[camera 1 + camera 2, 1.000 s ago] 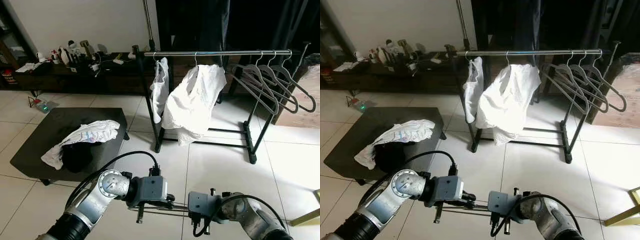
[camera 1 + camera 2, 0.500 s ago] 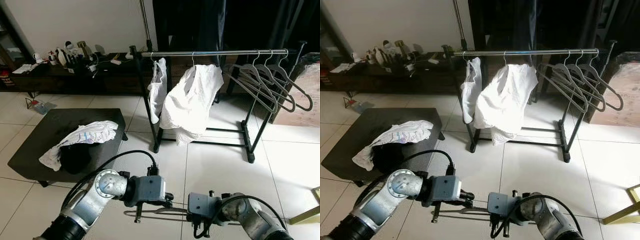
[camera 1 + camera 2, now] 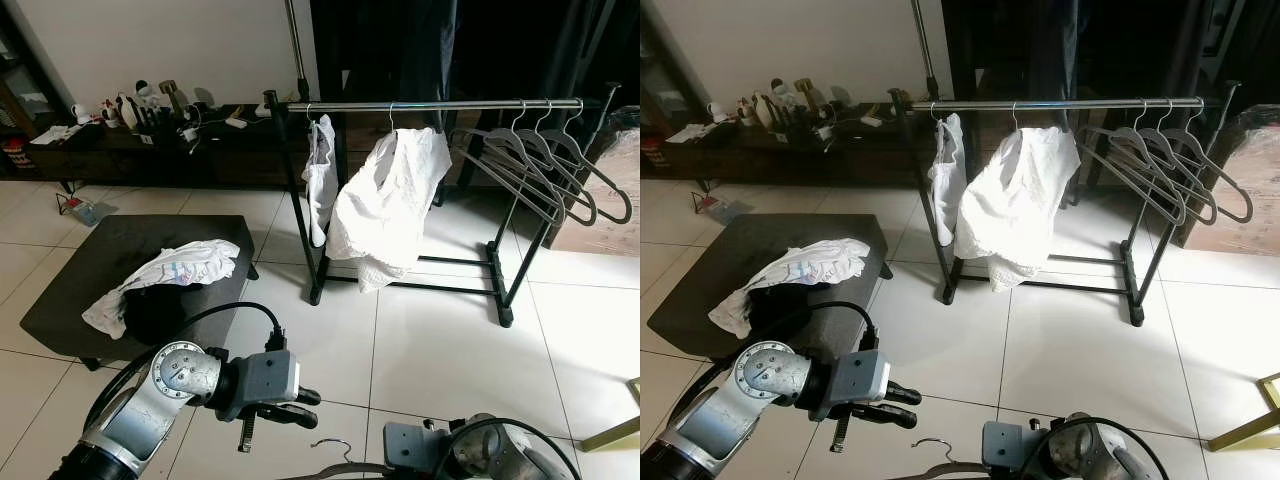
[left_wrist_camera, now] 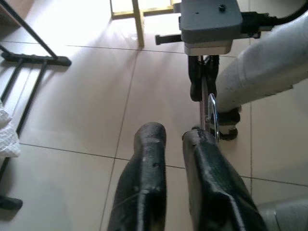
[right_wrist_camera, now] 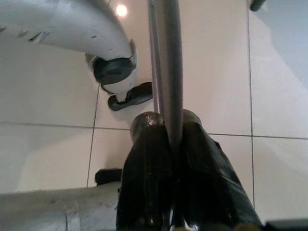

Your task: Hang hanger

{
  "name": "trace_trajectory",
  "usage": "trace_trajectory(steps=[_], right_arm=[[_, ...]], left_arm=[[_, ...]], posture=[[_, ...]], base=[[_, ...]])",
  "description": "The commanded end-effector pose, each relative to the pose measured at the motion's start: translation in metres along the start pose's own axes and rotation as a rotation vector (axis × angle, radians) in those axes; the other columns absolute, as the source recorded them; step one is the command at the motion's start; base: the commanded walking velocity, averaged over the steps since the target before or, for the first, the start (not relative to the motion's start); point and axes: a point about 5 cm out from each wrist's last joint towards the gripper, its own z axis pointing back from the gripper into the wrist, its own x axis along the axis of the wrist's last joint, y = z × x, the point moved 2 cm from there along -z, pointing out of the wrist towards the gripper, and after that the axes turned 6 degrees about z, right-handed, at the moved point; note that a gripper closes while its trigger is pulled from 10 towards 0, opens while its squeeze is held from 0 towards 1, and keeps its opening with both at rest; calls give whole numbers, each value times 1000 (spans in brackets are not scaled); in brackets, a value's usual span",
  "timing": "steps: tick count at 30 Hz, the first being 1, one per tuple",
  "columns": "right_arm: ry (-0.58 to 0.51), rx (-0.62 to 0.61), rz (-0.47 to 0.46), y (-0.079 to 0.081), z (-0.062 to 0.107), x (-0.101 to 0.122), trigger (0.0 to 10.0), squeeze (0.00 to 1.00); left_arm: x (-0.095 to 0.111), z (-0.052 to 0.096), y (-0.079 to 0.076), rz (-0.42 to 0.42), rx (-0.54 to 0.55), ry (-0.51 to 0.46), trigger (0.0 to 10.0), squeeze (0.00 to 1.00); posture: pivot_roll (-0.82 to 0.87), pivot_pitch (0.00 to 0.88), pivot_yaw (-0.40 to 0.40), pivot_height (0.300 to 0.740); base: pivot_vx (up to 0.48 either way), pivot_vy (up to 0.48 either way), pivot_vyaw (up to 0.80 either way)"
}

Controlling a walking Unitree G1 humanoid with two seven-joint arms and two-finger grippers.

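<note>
Hanger (image 5: 166, 57) metal is pinched between the two black fingers of the right end effector (image 5: 174, 126), whose fingers are pressed against a grey bar of it; in the left eye view its hook (image 3: 335, 447) is seen low over the floor, just before the right arm's wrist; the left end effector (image 4: 174, 137) is held beside that hook without touching it, its two fingers set a little apart with nothing between them.

Three bare grey hangers (image 3: 545, 165) are counted at the right end of the garment rack's rail (image 3: 450, 104); two white garments are hung towards its left end, a narrow one (image 3: 321, 180) and a wider one (image 3: 388, 205) beside it; one rack is seen, on black legs.

A low dark worktop (image 3: 70, 300) is placed to the robot's left, well apart from the rack; one white cloth (image 3: 170, 272) is draped on it over a black bundle (image 3: 155, 315).

The floor (image 3: 440, 340) is laid with pale glossy tiles; a low dark cabinet (image 3: 150, 150) with many small items is set along the white wall; a yellow frame (image 4: 139, 17) is stood on the tiles near the right arm.
</note>
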Motion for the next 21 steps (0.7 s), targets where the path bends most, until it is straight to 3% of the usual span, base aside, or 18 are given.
trace_trajectory(steps=[1,3,6,8,9,10,11,12,15,18,19,20,21], right_arm=[[-21,-25,-3,-3,-2,5,10000,0],[-17,-57,-29,-5,-3,2,10000,0],[-22,-219,-194,-14,-10,-10,10000,0],[-22,-219,-194,-14,-10,-10,10000,0],[-35,-290,-288,-16,-13,-14,10000,0],[-35,-290,-288,-16,-13,-14,10000,0],[-45,-381,-418,-16,-16,-21,10000,0],[-45,-381,-418,-16,-16,-21,10000,0],[-78,-587,-850,-11,-20,-42,10000,0],[-81,-621,-931,-9,-20,-46,10000,0],[-79,-663,-1040,-4,-21,-54,10000,0],[-84,-703,-1183,4,-22,-62,10000,0],[-84,-703,-1183,4,-22,-62,10000,0]], left_arm=[[2,5,6,8,39,-10,10000,1000],[3,8,12,25,85,-24,10000,1000],[-3,20,36,172,378,-120,10000,1000],[-3,20,36,172,378,-120,10000,1000],[-17,26,42,277,536,-145,10000,1000],[-17,26,42,277,536,-145,10000,1000],[-44,31,37,395,675,-116,10000,1000],[-44,31,37,395,675,-116,10000,1000],[-114,43,4,674,974,26,10000,1000],[-126,45,-2,717,1019,62,10000,1000],[-144,45,-14,803,1053,110,10000,969],[-163,43,-29,889,1066,173,10000,0],[-163,43,-29,889,1066,173,10000,0]], posture=[[-102,91,107,740],[-101,91,108,740],[-90,88,107,740],[-90,88,107,740],[-87,88,103,740],[-87,88,103,740],[-76,89,98,740],[-76,89,98,740],[-69,86,94,740],[-69,86,94,740],[-65,79,91,740],[-59,73,88,740],[-59,73,88,740]], base=[[0,0,0],[0,0,0],[0,0,0],[0,0,0],[0,0,0],[0,0,0],[0,0,0],[0,0,0],[0,0,0],[0,0,0],[0,0,0],[0,0,0],[0,0,0]])
